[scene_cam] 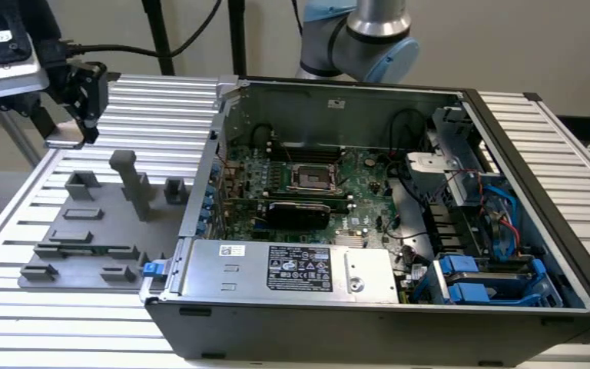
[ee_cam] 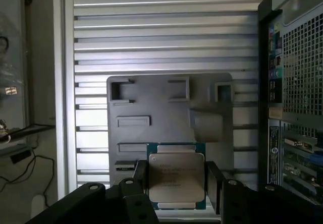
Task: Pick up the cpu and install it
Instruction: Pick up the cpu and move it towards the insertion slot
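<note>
The cpu, a flat square chip with a silvery top and a green rim, sits between my two dark fingers in the wrist view. It is held well above the grey fixture plate. My gripper is shut on its two opposite edges. In the exterior view the gripper hangs high over the slatted table at the far left, above the grey fixture plate. The black motherboard socket lies inside the open computer case, toward the exterior view's right of the gripper.
The open computer case takes up the middle and right of the slatted table. A silver power-supply box sits at its front, with cables and blue drive bays at the right. Upright grey posts stand on the fixture plate.
</note>
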